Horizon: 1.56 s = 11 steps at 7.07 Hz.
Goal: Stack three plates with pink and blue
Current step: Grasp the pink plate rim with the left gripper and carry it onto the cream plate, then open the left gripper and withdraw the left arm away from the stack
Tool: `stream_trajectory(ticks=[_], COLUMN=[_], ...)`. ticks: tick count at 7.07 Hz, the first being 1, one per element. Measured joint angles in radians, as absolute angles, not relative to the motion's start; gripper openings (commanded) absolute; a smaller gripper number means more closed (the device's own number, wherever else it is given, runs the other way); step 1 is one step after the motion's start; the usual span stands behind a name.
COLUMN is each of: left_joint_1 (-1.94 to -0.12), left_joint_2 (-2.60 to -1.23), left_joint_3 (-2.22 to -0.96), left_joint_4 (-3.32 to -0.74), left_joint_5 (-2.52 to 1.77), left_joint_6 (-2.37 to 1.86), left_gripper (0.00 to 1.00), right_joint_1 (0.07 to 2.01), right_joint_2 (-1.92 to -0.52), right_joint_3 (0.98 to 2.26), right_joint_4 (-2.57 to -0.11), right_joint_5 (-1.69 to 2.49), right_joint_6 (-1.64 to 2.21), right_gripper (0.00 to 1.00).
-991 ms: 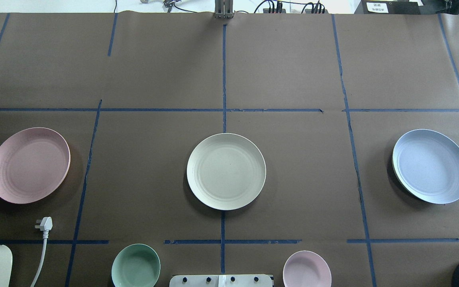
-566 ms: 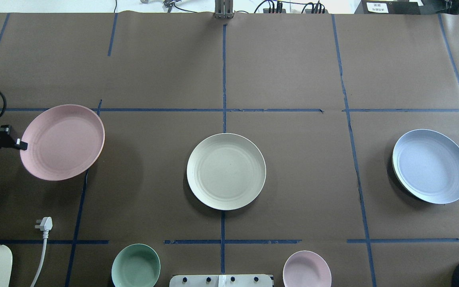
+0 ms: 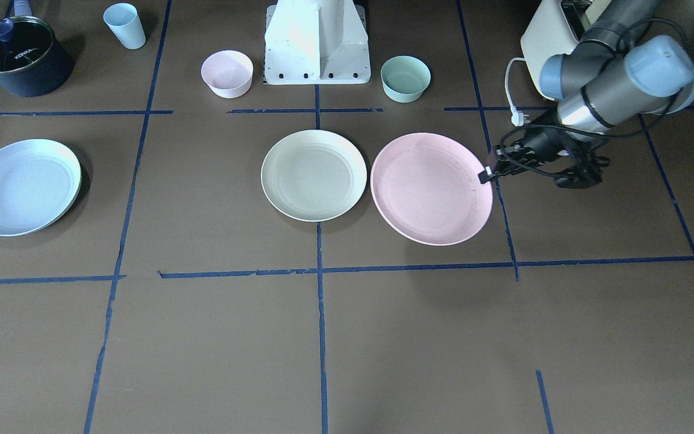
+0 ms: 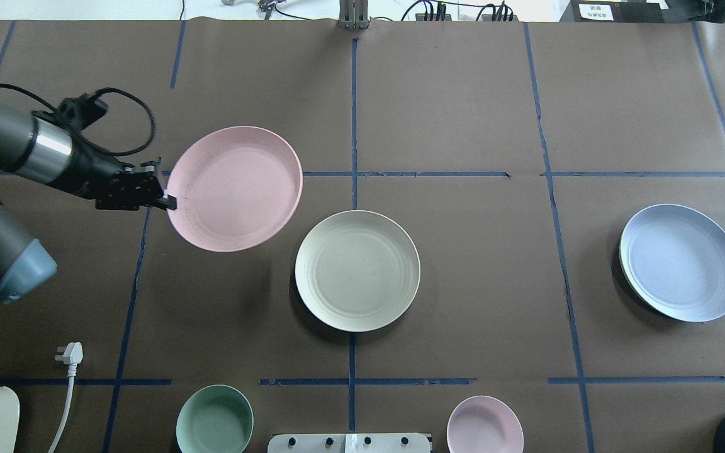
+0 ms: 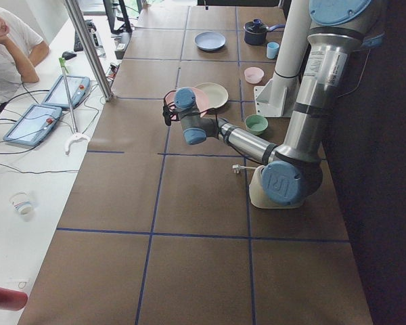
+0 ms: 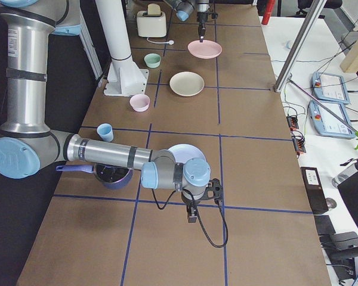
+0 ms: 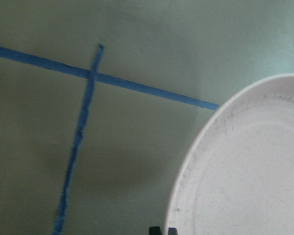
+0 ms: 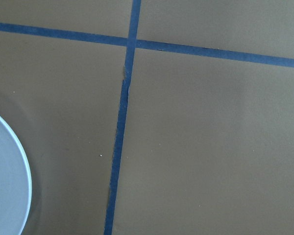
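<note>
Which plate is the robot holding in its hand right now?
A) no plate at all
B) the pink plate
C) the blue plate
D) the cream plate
B: the left gripper pinches the rim of the pink plate, while the cream plate and the blue plate lie on the table with no gripper on them.

The brand name KONKA is showing in pale letters on the glass lid of a dark blue pot [image 3: 21, 75] sitting at a corner of the table. A white label [image 4: 595, 11] on a black box [image 4: 639, 12] beyond the table's edge is carrying print too small to read.
</note>
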<state>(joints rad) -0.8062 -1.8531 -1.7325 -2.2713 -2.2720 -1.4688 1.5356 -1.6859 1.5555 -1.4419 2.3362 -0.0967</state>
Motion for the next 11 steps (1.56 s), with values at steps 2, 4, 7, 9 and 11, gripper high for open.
stream_trajectory(ticks=[2,4,7,9,11], left_joint_1=[-0.623,-0.505,-0.467,-0.464,-0.483], left_joint_2=[-1.986,-2.046,-2.073,-2.085,-2.075], left_joint_3=[-1.796,-1.786,-1.745,-1.729,-1.741], left_joint_4=[-2.019,-1.932,-1.921,-1.921,-1.914], left_joint_5=[-2.069,-1.960,-1.941,-1.940,-1.948], left_joint_6=[-1.487,-1.490,-1.489,-1.486,-1.456], left_gripper=[0.00,0.00,0.24,1.00,1.00], right_joint_1=[1.536,1.536,1.536,1.536,1.536], right_joint_2=[-1.686,-1.686,-1.686,-1.686,-1.679], right_joint_3=[1.555,1.554,1.553,1.553,1.563], right_joint_4=[-1.442,-1.442,-1.442,-1.442,-1.441], right_joint_5=[2.336,2.336,2.336,2.336,2.337], right_joint_6=[-0.097,-0.097,-0.097,-0.098,-0.101], right_gripper=[1.00,1.00,1.00,1.00,1.00])
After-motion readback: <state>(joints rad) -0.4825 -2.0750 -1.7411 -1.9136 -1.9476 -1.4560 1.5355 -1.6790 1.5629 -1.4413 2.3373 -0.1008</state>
